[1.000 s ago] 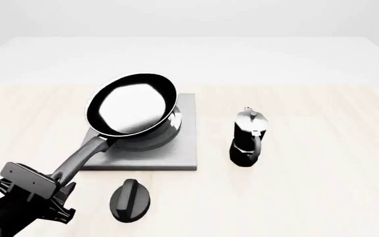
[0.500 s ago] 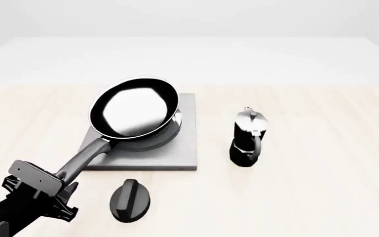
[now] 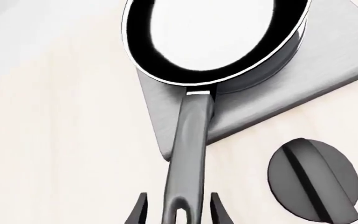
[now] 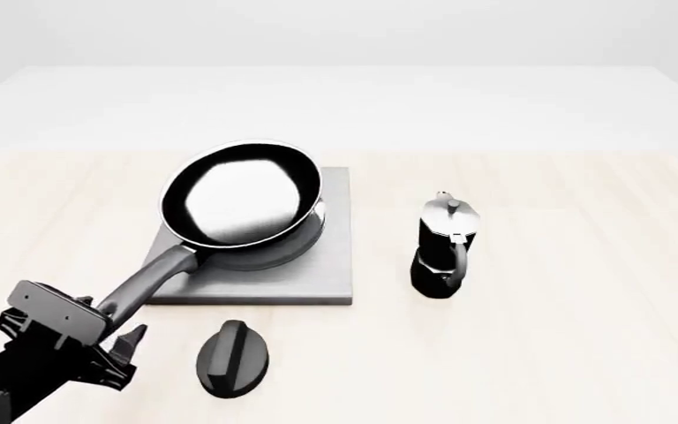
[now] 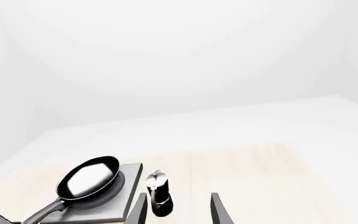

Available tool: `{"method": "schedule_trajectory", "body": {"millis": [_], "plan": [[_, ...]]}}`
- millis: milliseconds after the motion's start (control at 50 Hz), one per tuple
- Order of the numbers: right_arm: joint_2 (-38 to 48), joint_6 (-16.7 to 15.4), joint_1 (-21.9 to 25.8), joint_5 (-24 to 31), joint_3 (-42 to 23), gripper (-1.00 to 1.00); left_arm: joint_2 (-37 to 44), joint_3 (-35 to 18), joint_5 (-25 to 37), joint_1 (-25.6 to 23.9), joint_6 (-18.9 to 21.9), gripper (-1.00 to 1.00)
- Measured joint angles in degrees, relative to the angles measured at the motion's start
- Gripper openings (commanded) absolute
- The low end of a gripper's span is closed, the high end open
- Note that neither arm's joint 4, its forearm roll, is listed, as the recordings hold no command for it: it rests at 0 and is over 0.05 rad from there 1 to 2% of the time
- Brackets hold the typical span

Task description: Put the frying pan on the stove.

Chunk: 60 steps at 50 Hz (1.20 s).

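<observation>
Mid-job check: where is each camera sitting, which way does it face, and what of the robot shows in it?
Front view: above and behind the arms, looking forward and down; shows left gripper.
Left wrist view: behind that gripper, along the round black frying pan handle toward the flat grey stove slab; fingertips flank the handle.
Right wrist view: high, facing across the table; right gripper open.
All share pan and stove.

No text, label, brand, number or sign is readable on anything.
</observation>
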Motion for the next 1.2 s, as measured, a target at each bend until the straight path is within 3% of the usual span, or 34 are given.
{"method": "schedule_trajectory", "body": {"millis": [260, 560, 1200], "plan": [[0.0, 0.0, 0.0, 0.0, 0.0, 1.0, -11.6, -4.7, 12.9, 0.1, 0.3, 1.0], [0.0, 0.0, 0.0, 0.0, -0.1, 1.0, -21.2, -8.6, 23.2, 0.0, 0.3, 1.0], [0.0, 0.0, 0.1, 0.0, -0.3, 1.0, -51.5, -9.6, 45.4, 2.0, -5.2, 1.0]]}}
